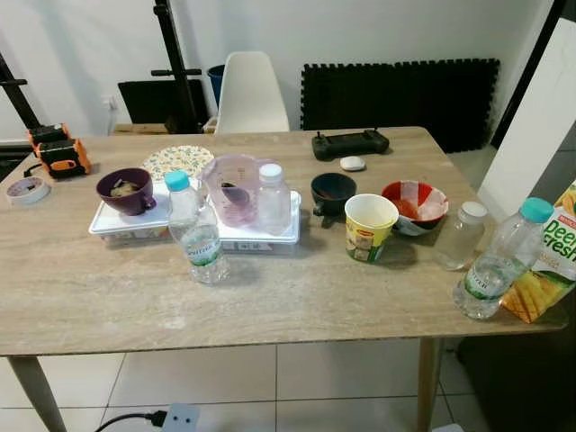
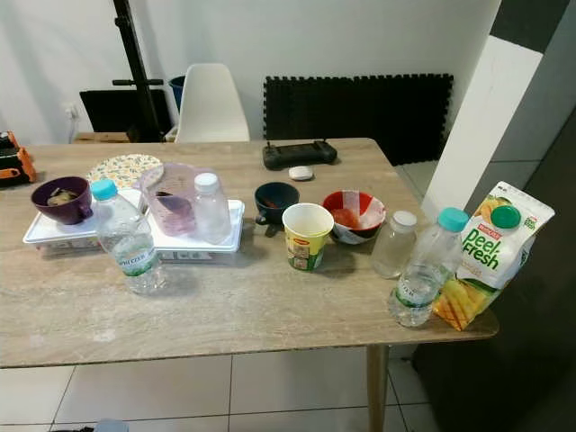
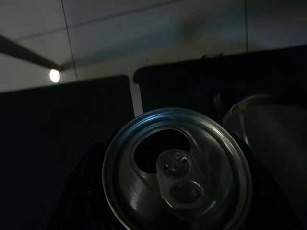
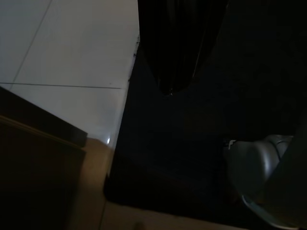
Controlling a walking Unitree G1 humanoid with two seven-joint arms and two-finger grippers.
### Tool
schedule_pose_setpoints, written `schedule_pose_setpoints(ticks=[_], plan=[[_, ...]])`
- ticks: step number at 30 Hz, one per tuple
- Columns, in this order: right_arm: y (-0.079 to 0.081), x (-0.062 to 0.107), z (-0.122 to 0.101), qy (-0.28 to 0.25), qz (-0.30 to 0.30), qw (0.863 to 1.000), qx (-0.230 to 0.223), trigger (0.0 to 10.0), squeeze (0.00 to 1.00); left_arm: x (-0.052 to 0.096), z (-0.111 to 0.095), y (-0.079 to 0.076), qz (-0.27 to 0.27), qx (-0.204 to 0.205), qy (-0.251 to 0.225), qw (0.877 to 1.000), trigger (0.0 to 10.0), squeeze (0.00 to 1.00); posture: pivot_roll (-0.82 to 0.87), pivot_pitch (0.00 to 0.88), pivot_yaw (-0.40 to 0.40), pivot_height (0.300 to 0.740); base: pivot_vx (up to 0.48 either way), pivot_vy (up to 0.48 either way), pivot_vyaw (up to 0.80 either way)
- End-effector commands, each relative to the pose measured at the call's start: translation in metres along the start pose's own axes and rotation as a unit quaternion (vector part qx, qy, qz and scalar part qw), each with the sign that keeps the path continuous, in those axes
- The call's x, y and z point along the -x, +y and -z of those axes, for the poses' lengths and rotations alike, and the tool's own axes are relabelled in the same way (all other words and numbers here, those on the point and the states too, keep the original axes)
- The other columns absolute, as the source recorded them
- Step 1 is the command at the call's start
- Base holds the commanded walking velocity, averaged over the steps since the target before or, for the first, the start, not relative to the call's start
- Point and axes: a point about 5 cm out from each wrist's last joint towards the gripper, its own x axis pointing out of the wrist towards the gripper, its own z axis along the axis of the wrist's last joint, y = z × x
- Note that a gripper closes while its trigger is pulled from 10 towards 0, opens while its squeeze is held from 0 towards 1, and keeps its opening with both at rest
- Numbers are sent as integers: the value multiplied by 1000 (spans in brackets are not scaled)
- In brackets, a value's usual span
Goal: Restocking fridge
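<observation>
Aluminium can (image 3: 176, 170), opened, held in left claw (image 3: 176, 211); right claw's state: cannot tell. Step: carrying stock. Next: juice carton (image 2: 490, 252), worktop's right edge.

A wooden table (image 1: 270, 306) stands on white floor tiles (image 1: 270, 378); a white chair (image 1: 250, 94) sits at twelve o'clock beside a black mat (image 1: 400, 94) against the wall.
</observation>
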Motion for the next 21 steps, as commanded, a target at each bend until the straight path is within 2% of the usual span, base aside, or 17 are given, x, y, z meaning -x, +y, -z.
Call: schedule_pose_setpoints(ticks=[1,3,4,7,10,21], plan=[[-9,1,-4,-16,-8,1000,6,10000,0,1,4,21,-24,16,7,1000,10000,0,-64,58,-5,740,0,0,0],[-8,1,-6,-16,-13,1000,16,10000,0,1,3,26,-31,24,5,999,10000,0,-69,43,8,740,0,0,0],[-5,0,-9,-20,-17,1000,16,10000,0,1,3,30,-41,43,7,998,10000,0,-72,32,22,740,0,0,0],[-1,0,-16,-30,-21,999,27,10000,0,1,3,36,-53,64,8,997,10000,0,-52,30,17,740,0,0,0],[0,0,-12,-22,-21,999,32,10000,0,1,3,35,-55,73,7,996,10000,0,-55,17,24,740,0,0,0],[-3,1,1,-10,-15,1000,0,10000,0,1,6,34,-46,54,12,997,10000,0,-42,0,24,740,0,0,0]])
